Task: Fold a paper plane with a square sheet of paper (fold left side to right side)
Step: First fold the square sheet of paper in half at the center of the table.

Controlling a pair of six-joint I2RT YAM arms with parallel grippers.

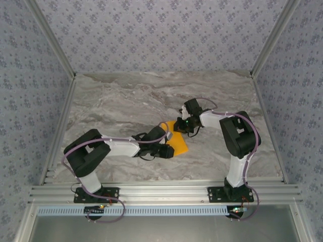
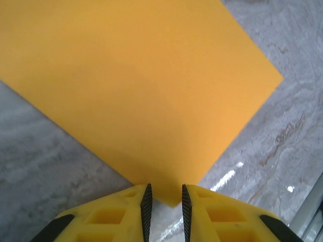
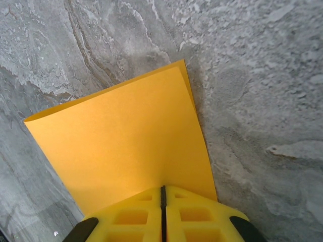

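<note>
Paper (image 1: 178,139) clamped in right gripper (image 3: 163,189); left gripper (image 2: 164,187) jaws apart (astride near corner). Edges to be matched before creasing.

Your top camera looked steeply down from above and behind the near edge, taking in the whole tabletop (image 1: 126,101). Your wrist cameras sat just behind the left tool (image 2: 166,189) and the right tool (image 3: 163,189), facing the tabletop at close range. All three shared the square sheet of paper (image 1: 180,145).
</note>
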